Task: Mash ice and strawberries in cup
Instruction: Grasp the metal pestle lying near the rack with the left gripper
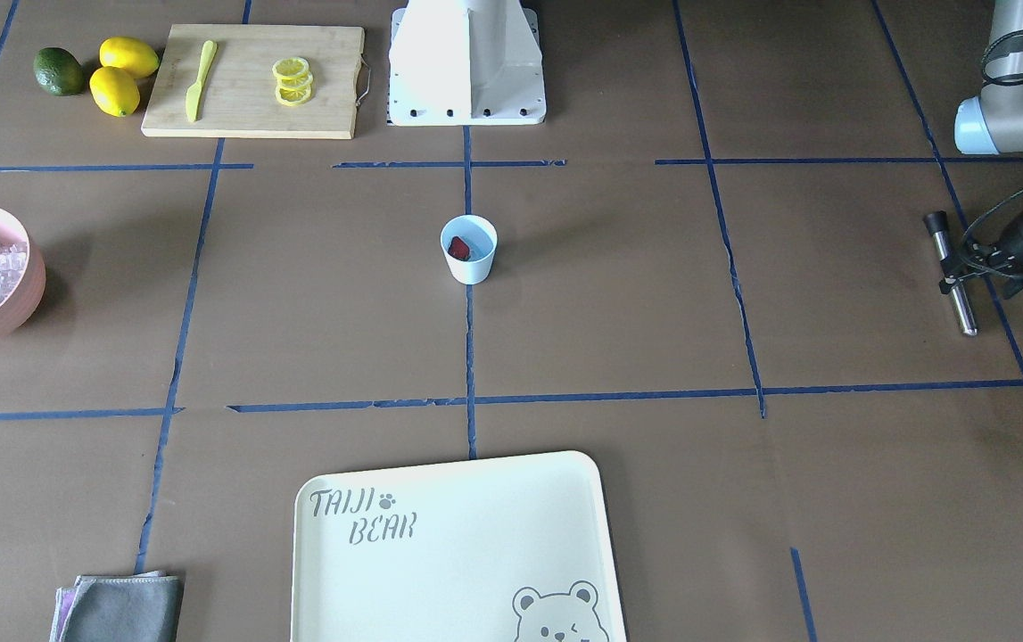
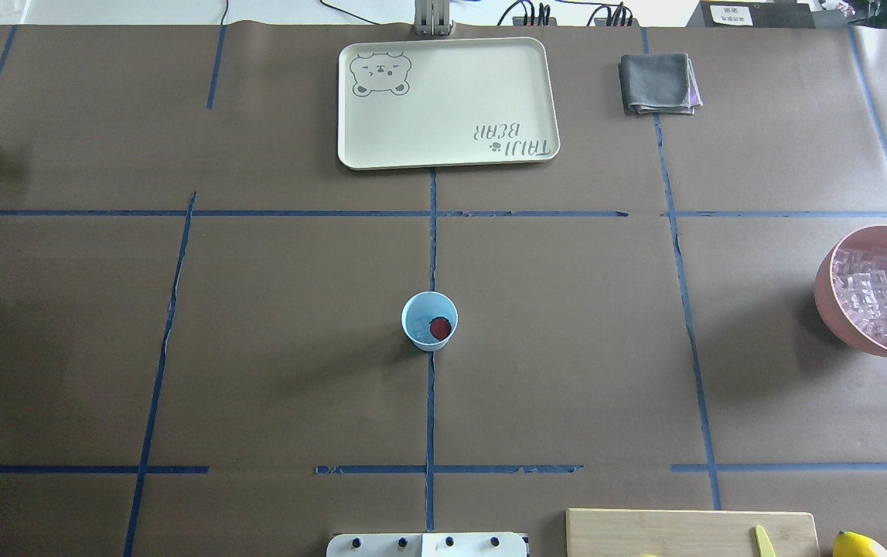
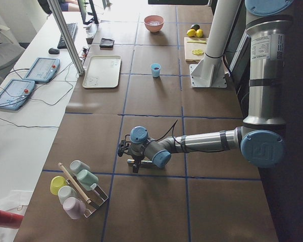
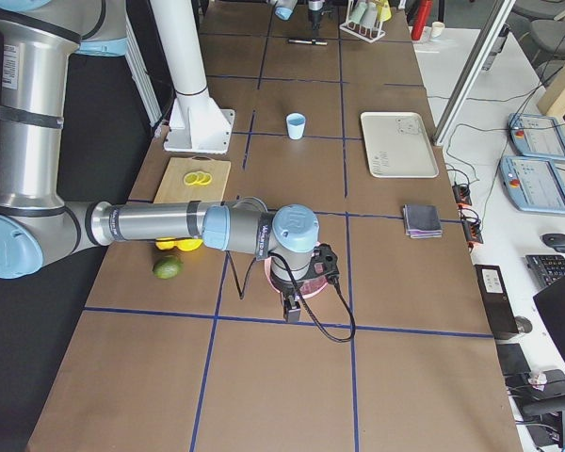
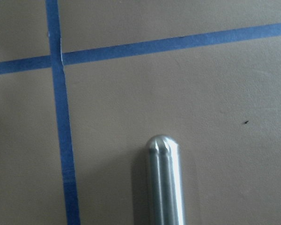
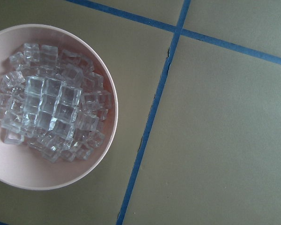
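The light-blue cup (image 1: 468, 251) stands upright at the table's middle, and it also shows in the overhead view (image 2: 428, 320). A red strawberry (image 2: 441, 329) lies inside it. The ice (image 6: 51, 112) is piled in a pink bowl (image 2: 826, 298) at the table's right end. My left gripper (image 1: 959, 270) is far off at the left end, open and starting to close just over a metal muddler rod (image 1: 962, 308), which lies flat on the paper. My right gripper (image 4: 292, 303) hovers over the pink bowl. Its fingers show in no close view, so I cannot tell its state.
A cream tray (image 2: 447, 147) lies beyond the cup, with a grey cloth (image 2: 658, 83) beside it. A cutting board (image 1: 243, 111) holds lemon slices (image 1: 292, 81) and a yellow knife (image 1: 201, 80). Lemons (image 1: 123, 76) and an avocado (image 1: 59, 71) lie next to it. A cup rack (image 3: 78, 186) stands near the left arm.
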Tool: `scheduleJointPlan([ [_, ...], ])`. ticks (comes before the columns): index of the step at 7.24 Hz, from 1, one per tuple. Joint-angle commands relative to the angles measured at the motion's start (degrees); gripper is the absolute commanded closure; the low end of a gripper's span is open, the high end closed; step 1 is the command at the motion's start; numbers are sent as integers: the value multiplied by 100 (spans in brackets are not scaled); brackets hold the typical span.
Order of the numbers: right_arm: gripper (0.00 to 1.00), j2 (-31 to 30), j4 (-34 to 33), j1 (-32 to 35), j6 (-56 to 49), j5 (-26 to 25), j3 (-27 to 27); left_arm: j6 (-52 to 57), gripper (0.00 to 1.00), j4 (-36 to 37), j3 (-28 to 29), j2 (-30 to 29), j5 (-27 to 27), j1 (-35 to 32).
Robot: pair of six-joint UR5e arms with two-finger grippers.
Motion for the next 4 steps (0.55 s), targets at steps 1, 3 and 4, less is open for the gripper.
scheduleJointPlan([
  [1, 0, -20, 0, 0, -3, 5, 0, 12, 41, 7, 30, -69, -9, 23],
  [3, 0, -20, 9, 0, 6, -4, 9, 21, 85, 33, 38, -87, -9, 32],
  [4, 0, -20, 9, 0, 6, -4, 9, 21, 94, 33, 38, -87, 0, 23],
])
